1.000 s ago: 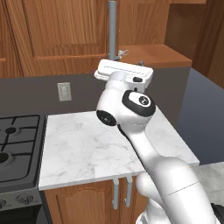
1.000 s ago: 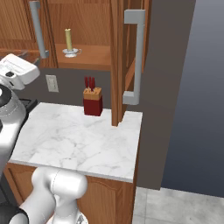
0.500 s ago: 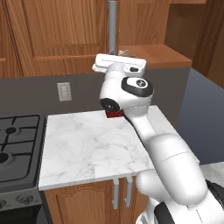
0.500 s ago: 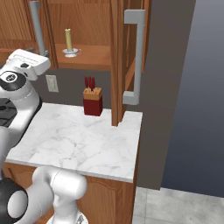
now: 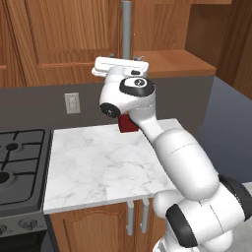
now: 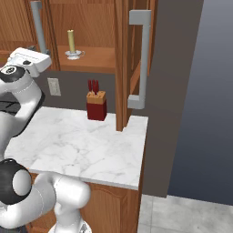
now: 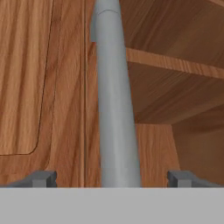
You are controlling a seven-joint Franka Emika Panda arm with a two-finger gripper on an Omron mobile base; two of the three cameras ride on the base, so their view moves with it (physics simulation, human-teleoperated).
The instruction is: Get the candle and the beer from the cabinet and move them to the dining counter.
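A slim pale yellow candle [image 6: 71, 41] stands in a small silvery holder on the bottom shelf of the cabinet [image 6: 98, 63]. The cabinet's right door is swung open. My gripper [image 7: 113, 178] is open, raised in front of the left door. That door's vertical silver handle [image 7: 114, 96] runs up between the two fingertips [image 7: 41, 178], and whether they touch it cannot be told. From the left base view the gripper [image 5: 123, 59] sits at the handle's lower end. The beer and the dining counter are out of view.
A red knife block [image 6: 96, 105] stands at the back of the small marble worktop [image 5: 98, 162], partly behind my arm. A stove [image 5: 15, 162] adjoins it on the left. The open right door's handle [image 6: 142, 59] juts out over the worktop's right end.
The hand has risen slightly and swung in closer to the left door's handle. The jaws stay wide open.
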